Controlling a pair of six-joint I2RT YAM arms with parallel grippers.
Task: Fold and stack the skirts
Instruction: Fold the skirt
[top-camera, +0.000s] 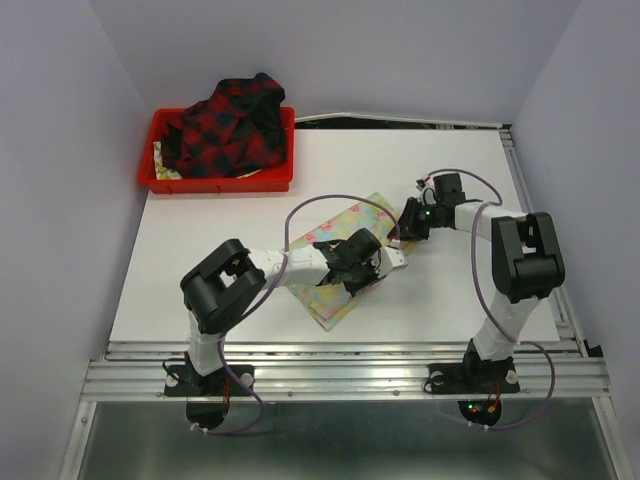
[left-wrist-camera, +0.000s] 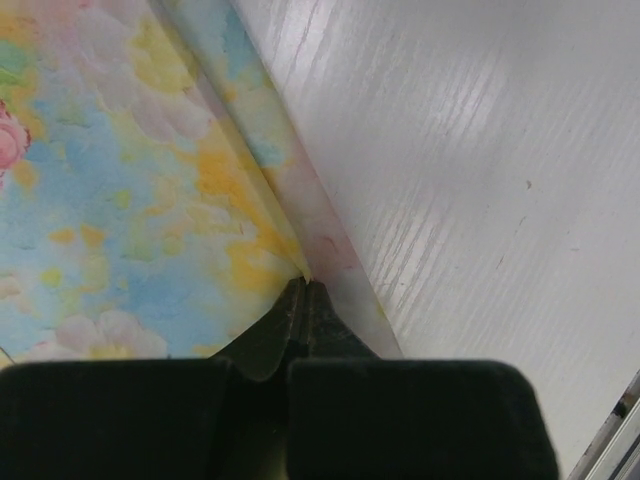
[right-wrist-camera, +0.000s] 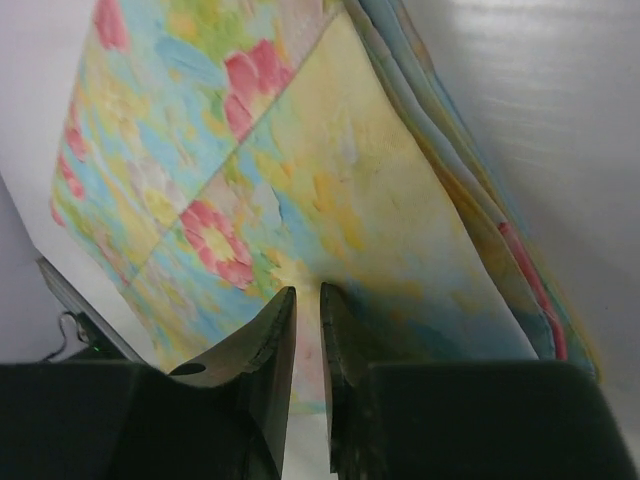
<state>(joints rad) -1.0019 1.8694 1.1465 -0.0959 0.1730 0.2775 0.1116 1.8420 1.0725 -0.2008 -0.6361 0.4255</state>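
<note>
1. The floral skirt lies folded in several layers at the middle of the white desk. Its stacked edges show in the right wrist view.
2. The left gripper reaches across the skirt from the near-left. In the left wrist view, the jaws of the left gripper are pressed fully together on the skirt's folded edge, where cloth meets bare desk.
3. The right gripper comes in from the right, at the skirt's far-right end. The jaws of the right gripper stand a narrow slit apart with their tips at the cloth, and nothing is visibly clamped between them.
4. The left arm's forearm lies over the skirt and hides its middle from above. A looping cable arcs over its far-left part.
5. The plaid skirt sits heaped in the red tray at the far-left corner, well apart from both grippers, spilling over the tray's back rim.
</note>
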